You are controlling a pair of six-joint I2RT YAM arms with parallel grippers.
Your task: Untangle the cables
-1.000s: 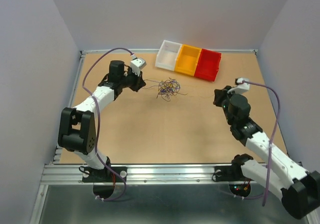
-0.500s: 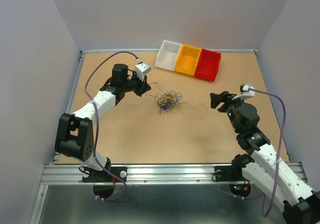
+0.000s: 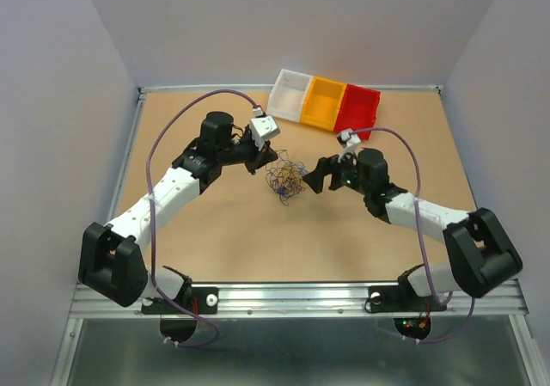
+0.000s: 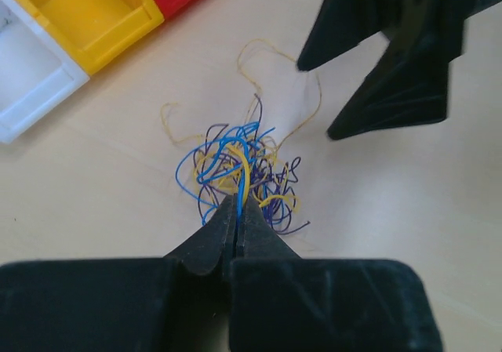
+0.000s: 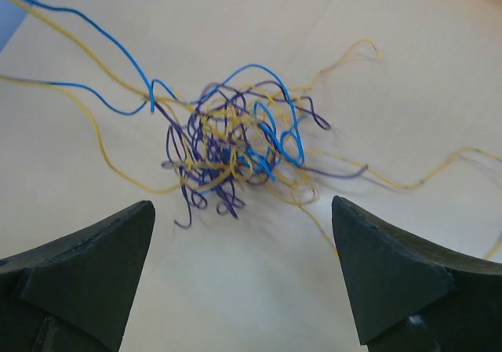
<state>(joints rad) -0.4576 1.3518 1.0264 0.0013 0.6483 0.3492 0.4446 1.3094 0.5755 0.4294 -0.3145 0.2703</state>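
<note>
Left wrist view: the cables [image 4: 239, 168] are seen as one loose knot of blue, dark and yellow strands on the table [image 4: 94, 203], at mid-frame, just ahead of the left gripper [image 4: 237, 211]. That claw is clenched, and a yellow and a blue strand appear to be pinched between its tips at the near edge of the knot. The right gripper [image 5: 243, 211] is released and spread wide, with nothing between its fingers; in the right wrist view the knot is framed a little beyond them. In the top external view the knot lies at mid-table between the two claws, below the row of bins [image 3: 320, 123].

The strands are judged to be very light, springy and soft, so the whole clump is likely to be dragged along when one strand is pulled. A hold is best taken on a free end trailing out of the knot, such as the yellow loop at the upper middle of the left wrist frame, while the clump is anchored by the other claw. Wire this thin may slip from the pads.
</note>
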